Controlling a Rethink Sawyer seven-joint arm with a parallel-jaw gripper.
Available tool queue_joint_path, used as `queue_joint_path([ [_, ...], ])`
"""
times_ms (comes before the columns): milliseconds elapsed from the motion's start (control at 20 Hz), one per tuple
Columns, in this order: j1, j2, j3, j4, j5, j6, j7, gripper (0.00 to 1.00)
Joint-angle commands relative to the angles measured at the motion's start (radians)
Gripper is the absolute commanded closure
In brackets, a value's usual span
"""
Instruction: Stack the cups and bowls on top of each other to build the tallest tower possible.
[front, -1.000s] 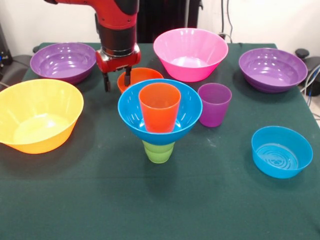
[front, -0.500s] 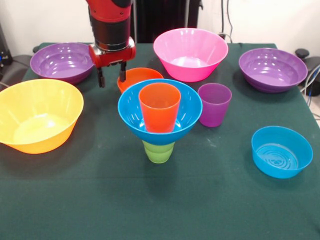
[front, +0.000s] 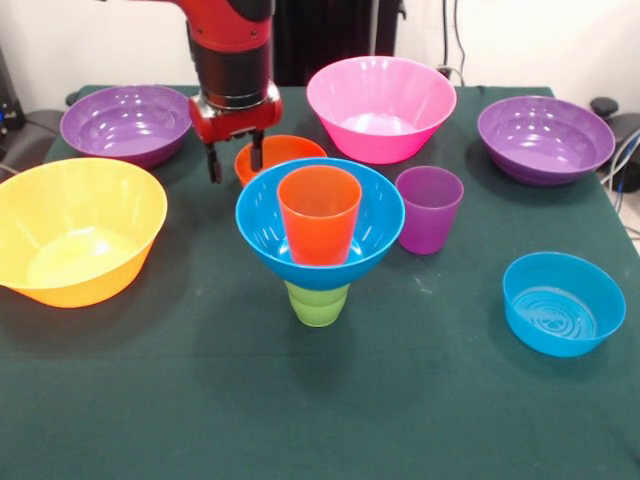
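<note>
Fingers spread, my gripper (front: 235, 161) straddles the small orange bowl (front: 278, 155)'s rim (one inside, I judge); pinch squarely, lift clear of the medium blue bowl (front: 320, 222).

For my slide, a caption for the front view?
End effector open at small orange bowl behind green cup, blue bowl, orange cup stack.

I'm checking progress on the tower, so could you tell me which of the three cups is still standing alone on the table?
The purple cup: it stands by itself on the cloth, while the green cup carries the blue bowl and the orange cup sits inside that bowl.
</note>
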Motion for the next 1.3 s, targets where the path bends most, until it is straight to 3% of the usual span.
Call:
queue_joint_path([
  [50, 0.041, 0.082, 0.065, -0.066, -0.038, -0.094, 0.093, 0.0],
  [350, 0.059, 0.1, 0.046, -0.092, -0.031, -0.075, 0.088, 0.0],
  [700, 0.103, 0.1, -0.019, -0.118, -0.005, 0.049, 0.092, 0.0],
  [750, 0.107, 0.1, -0.025, -0.118, 0.001, 0.053, 0.09, 1.0],
  [1300, 0.124, 0.102, -0.05, -0.132, 0.017, 0.1, 0.085, 1.0],
])
